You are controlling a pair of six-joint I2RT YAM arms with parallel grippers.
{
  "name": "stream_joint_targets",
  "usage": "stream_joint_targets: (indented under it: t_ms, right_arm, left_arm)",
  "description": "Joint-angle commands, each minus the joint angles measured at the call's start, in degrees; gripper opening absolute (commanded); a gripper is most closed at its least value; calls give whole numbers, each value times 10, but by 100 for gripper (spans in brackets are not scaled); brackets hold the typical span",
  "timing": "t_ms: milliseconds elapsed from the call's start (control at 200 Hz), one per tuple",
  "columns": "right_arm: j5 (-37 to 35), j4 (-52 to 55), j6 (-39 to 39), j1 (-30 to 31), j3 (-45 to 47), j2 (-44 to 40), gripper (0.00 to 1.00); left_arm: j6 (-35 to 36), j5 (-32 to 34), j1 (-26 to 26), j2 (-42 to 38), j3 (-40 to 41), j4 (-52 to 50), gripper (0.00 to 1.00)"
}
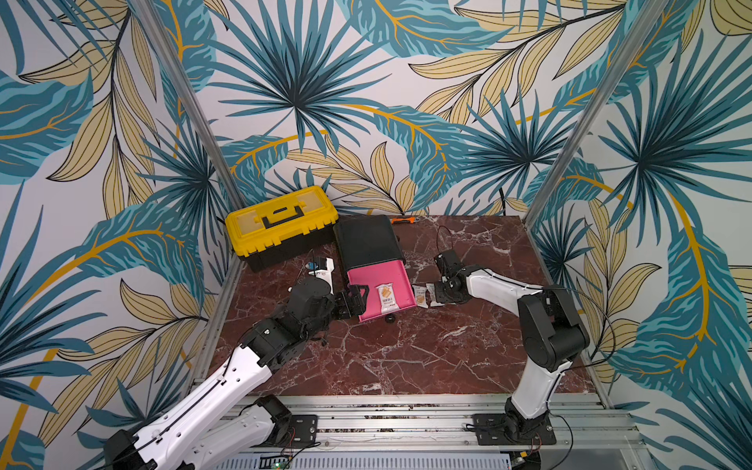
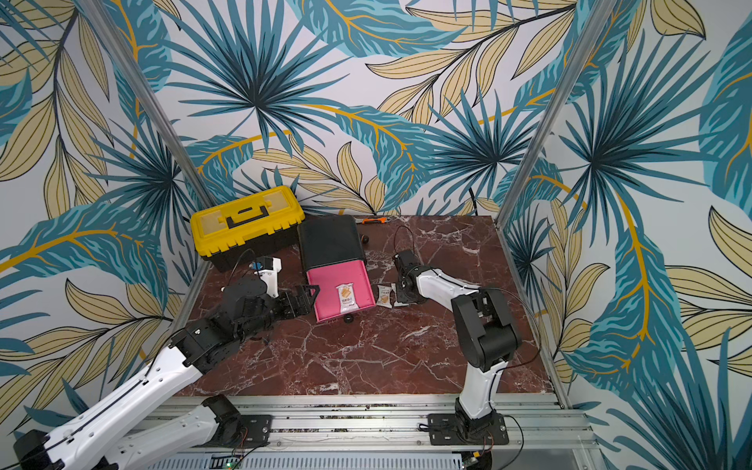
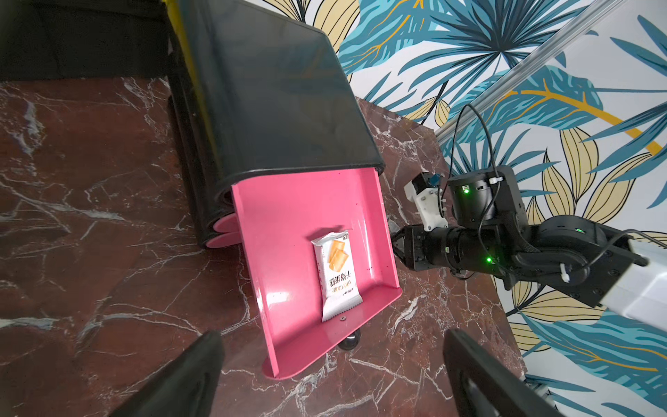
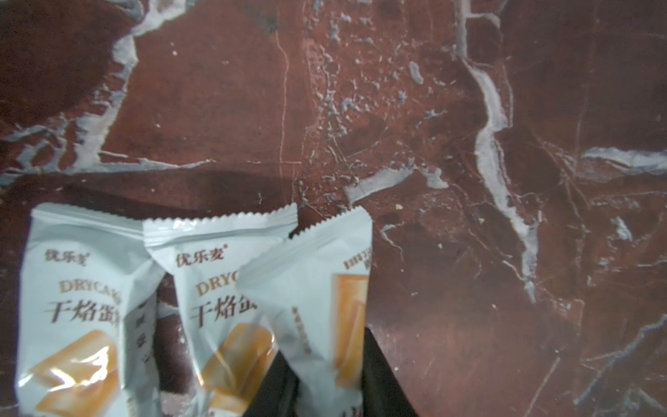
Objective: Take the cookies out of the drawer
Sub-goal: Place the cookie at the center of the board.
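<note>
The pink drawer (image 1: 366, 280) stands pulled out of the black cabinet (image 1: 366, 240). One white cookie packet (image 1: 386, 298) lies flat inside it, also clear in the left wrist view (image 3: 335, 274). My left gripper (image 1: 358, 299) is open beside the drawer's front left corner, holding nothing. My right gripper (image 1: 434, 299) is low over the table just right of the drawer, shut on a white cookie packet (image 4: 314, 317). Two more white packets (image 4: 79, 307) (image 4: 216, 307) lie on the marble beside the held one.
A yellow toolbox (image 1: 280, 224) stands at the back left, touching the cabinet. An orange tool (image 1: 403, 220) lies along the back wall. A black knob (image 1: 390, 318) sticks out under the drawer's front. Patterned walls close in both sides.
</note>
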State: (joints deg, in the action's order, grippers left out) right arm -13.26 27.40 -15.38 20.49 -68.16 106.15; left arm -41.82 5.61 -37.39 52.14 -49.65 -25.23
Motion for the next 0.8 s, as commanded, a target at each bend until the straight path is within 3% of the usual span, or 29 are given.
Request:
stream_joint_targets:
  t_ms: [0,411,651,796]
  right_arm:
    - [-9,30,-13,-2,-22,18,29]
    - [0,43,-8,-2,-5,-11,53]
    - [24,67,-21,-1,14,-113,64]
    - [63,80,-56,7,29,-206,64]
  left_arm:
    - [-3,9,3,-7,15,-7,100]
    - [-3,15,4,-21,12,-21,100]
    - [25,34,10,-24,-2,-39,100]
    - [40,-8,49,-9,-18,-42,100]
